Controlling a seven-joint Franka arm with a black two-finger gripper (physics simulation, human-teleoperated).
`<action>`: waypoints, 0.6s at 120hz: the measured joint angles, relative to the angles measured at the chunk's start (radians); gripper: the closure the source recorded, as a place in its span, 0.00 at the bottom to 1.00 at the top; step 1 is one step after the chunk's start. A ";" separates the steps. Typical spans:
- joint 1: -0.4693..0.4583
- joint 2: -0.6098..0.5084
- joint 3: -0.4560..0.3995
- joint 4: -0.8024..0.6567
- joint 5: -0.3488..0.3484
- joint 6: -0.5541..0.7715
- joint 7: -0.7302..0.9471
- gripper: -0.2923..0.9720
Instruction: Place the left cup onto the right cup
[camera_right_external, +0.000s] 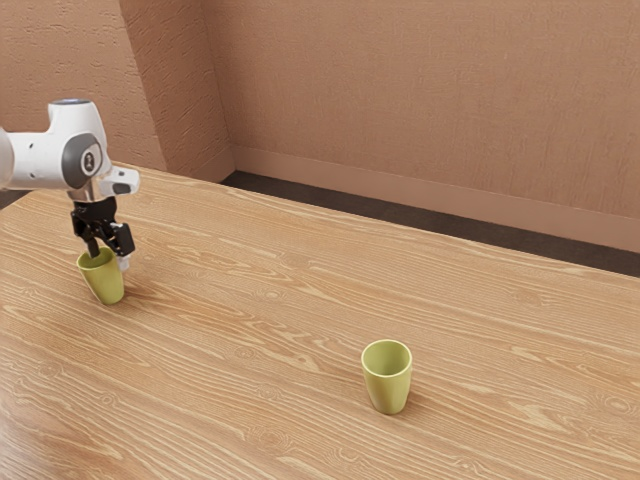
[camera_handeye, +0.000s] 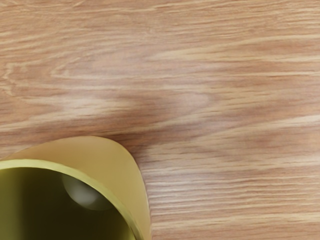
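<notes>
The left cup, olive green, stands on the table at the exterior view's left. My gripper is right at its rim and open. One finger reaches over the cup's mouth and the other is outside the wall on the side facing the right cup. In the wrist view the same cup looms just under my hand, with its hollow inside and curved rim showing. The right cup, of the same green, stands upright far off toward the exterior view's right and nearer the front.
The wooden table stretches bare between the two cups. A brown wall rises behind the table's far edge, with a dark strip of floor at its foot.
</notes>
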 joint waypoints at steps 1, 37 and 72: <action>0.000 0.001 0.000 0.000 0.000 0.000 0.000 0.23; -0.008 0.010 0.000 0.004 -0.005 0.000 0.001 0.30; -0.009 0.016 0.000 0.003 -0.005 0.000 0.000 0.36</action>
